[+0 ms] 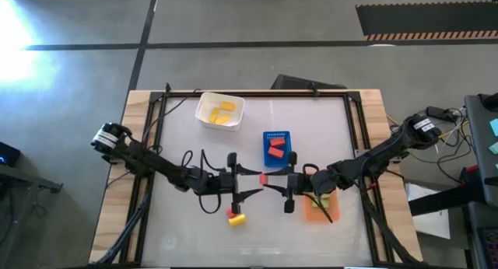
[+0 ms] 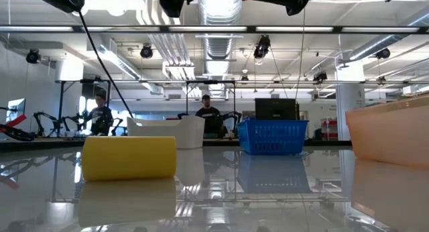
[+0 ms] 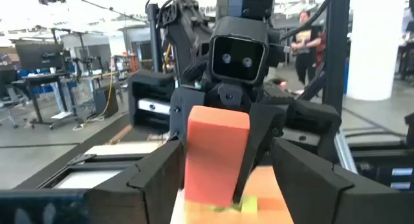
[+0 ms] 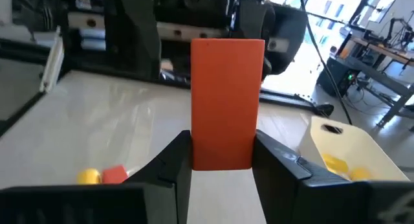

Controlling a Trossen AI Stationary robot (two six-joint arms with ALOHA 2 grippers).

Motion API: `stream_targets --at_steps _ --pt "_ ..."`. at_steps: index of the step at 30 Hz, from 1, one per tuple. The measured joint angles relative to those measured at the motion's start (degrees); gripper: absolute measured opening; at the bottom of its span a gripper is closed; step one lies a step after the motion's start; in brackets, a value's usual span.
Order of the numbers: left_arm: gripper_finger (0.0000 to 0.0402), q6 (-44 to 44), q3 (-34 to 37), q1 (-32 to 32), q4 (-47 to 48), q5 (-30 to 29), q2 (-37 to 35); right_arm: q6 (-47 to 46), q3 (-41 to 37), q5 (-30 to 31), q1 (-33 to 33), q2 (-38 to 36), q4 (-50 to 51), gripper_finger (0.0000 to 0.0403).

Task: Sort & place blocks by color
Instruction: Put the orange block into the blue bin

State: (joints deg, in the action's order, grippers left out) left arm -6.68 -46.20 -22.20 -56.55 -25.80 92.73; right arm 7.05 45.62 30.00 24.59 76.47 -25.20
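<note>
A red block (image 1: 264, 178) hangs in the air over the table's middle, between my two grippers, which face each other. My right gripper (image 4: 223, 160) is shut on it. My left gripper (image 3: 226, 185) is open, with its fingers on either side of the block's (image 3: 217, 159) free end and a gap showing. On the table near the front lie a yellow block (image 1: 237, 219) and a red block (image 1: 232, 213). More yellow blocks lie in the white tub (image 1: 204, 113), red ones in the blue tray (image 1: 267, 137) and green ones in the orange tray (image 1: 311, 216). My right gripper pinches the red block by its near end (image 4: 223, 153) between the two fingers. They come in level from the table's right side. The block is lifted clear of the table, and its free end (image 4: 226, 62) sticks out past the fingertips toward my left gripper.
In the low view the yellow block (image 2: 129, 157) lies close in front, with the white tub (image 2: 177, 133), the blue tray (image 2: 273, 136) and the orange tray (image 2: 389, 131) behind it. Bare table lies left of the loose blocks. People stand in the room beyond.
</note>
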Motion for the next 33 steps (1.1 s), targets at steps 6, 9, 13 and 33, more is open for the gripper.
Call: stream_targets --at_steps 6,9,13,33 --pt "0.0220 1.8 2.7 -0.3 12.8 -4.2 -7.5 -6.8 2.7 0.0 -3.0 -3.6 18.1 0.0114" --pt "0.0221 4.4 4.1 -0.4 18.2 -7.9 -11.6 -11.2 7.4 -0.3 -6.2 -4.0 34.1 0.0114" --pt "0.0221 6.4 7.0 -0.5 20.4 -12.1 -15.8 -13.8 13.7 -5.8 -12.5 -3.0 52.7 0.0114" --pt "0.0222 7.4 10.3 -0.5 19.9 -12.4 -20.4 2.9 31.6 -29.3 -35.9 18.9 77.3 0.0114"
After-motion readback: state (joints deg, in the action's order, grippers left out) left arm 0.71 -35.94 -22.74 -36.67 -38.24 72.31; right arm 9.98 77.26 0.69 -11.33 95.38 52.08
